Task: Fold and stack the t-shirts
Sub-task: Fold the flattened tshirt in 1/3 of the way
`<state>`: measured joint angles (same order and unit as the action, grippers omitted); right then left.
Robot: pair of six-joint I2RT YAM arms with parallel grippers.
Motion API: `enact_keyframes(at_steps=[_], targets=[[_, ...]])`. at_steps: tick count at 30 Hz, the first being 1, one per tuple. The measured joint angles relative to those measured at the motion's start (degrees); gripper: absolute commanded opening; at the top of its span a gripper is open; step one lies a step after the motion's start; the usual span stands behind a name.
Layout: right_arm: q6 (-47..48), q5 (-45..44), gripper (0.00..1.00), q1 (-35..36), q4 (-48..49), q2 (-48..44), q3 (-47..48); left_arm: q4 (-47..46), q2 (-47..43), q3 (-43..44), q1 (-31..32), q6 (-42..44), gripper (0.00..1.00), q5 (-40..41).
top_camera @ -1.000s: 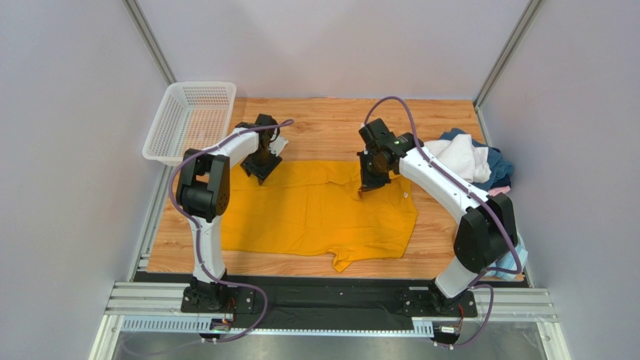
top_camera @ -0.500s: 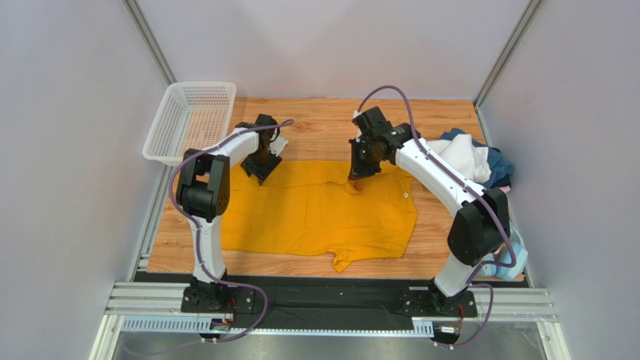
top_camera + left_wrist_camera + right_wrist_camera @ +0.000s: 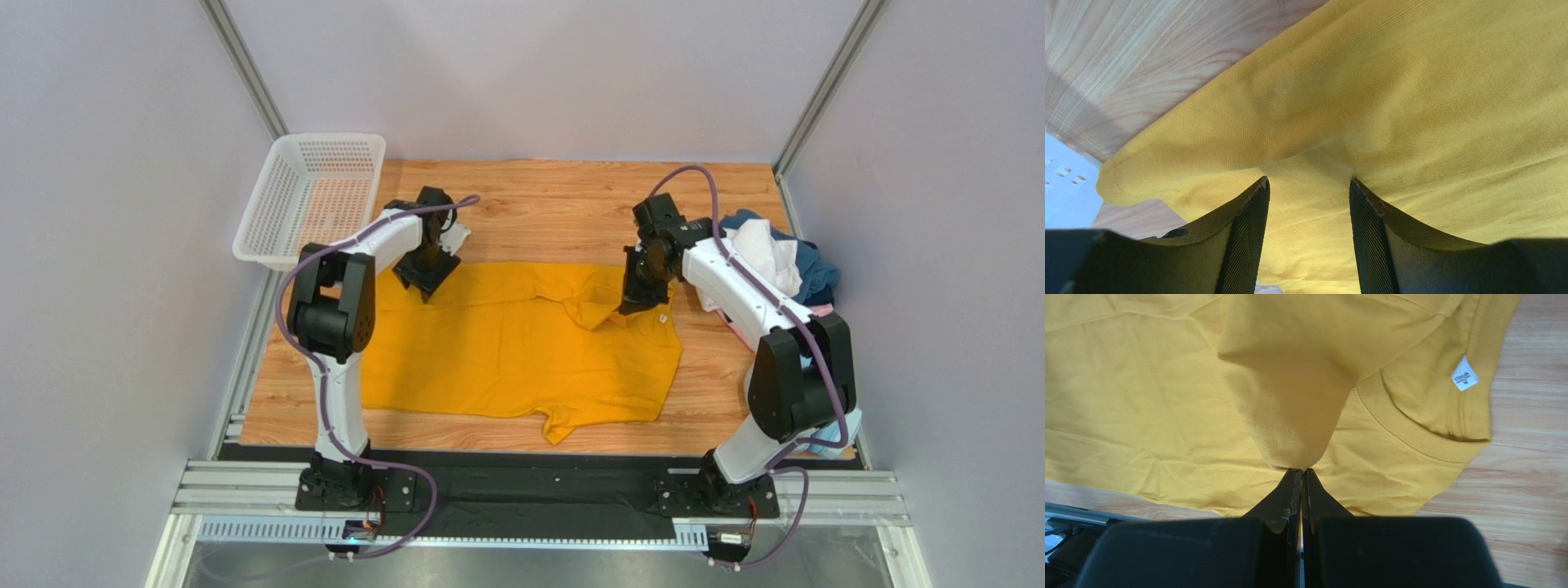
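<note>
Lying rumpled, soft mustard shirt (image 3: 491, 355) on woodgrain table (image 3: 552, 214).

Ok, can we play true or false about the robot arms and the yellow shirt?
1. The right gripper is pinching a bit of the yellow shirt. True.
2. The left gripper is squeezed shut. False: its fingers stand apart, down on the yellow cloth.
3. The white basket sits on the right side of the table. False: it is at the far left corner.
4. A pile of other shirts lies by the table's right edge. True.
5. The yellow shirt is folded into a neat square. False: it lies mostly spread out, with only one bit near the collar pulled up.
</note>
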<state>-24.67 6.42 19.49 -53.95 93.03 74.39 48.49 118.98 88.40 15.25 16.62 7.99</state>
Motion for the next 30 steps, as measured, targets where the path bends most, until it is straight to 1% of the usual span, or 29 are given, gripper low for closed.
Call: enact_keyframes(at_steps=[3,5,7,9,10,13,16,18,21,24,25,27,28,30], targets=[[-0.04,1.77,0.00,0.79,-0.68,0.24,2.23,-0.11,-0.07,-0.13,0.00,-0.02,0.58,-0.02],[0.20,2.84,0.00,3.15,-1.79,1.68,8.57,-0.11,-0.07,-0.13,0.00,-0.02,0.58,-0.09],[0.50,3.74,0.00,5.46,-0.87,2.91,15.06,-0.09,-0.13,-0.15,0.00,-0.04,0.58,-0.17],[0.70,4.33,0.00,6.88,1.03,2.29,17.11,-0.09,-0.24,-0.31,0.00,-0.02,0.58,-0.20],[0.70,4.24,0.00,6.95,1.49,1.70,16.59,-0.09,-0.28,-0.42,0.00,-0.02,0.58,-0.20],[0.68,1.97,0.00,4.83,2.75,-0.72,8.85,-0.07,-0.48,-0.72,0.00,-0.02,0.58,-0.24],[0.48,-4.02,0.00,2.10,2.12,-0.83,-1.25,-0.09,-0.50,-0.81,0.00,-0.02,0.58,-0.39],[0.35,-8.70,0.00,0.85,0.20,-0.20,-5.70,-0.07,-0.52,-0.83,0.00,-0.02,0.57,-0.44],[0.24,-13.55,0.00,0.61,-1.42,0.63,-6.95,-0.11,-0.59,-0.94,0.00,-0.02,0.58,-0.57],[0.02,-17.00,0.00,0.24,-1.55,2.19,-4.85,-0.15,-0.92,-1.38,0.00,-0.04,0.57,-0.92],[-0.02,-17.90,0.04,-0.15,-1.51,3.43,-3.37,-0.13,-1.07,-1.64,0.00,-0.04,0.58,-1.07],[0.00,-19.15,0.17,-1.05,-1.16,6.43,-0.26,-0.13,-1.40,-2.16,0.00,-0.04,0.58,-1.29],[-0.04,-19.63,0.33,-1.38,-1.05,7.96,1.27,-0.13,-1.49,-2.34,0.00,-0.04,0.58,-1.36],[0.07,-20.52,0.38,-1.99,-0.83,11.85,4.83,-0.26,-1.77,-2.67,0.00,-0.04,0.58,-1.49]])
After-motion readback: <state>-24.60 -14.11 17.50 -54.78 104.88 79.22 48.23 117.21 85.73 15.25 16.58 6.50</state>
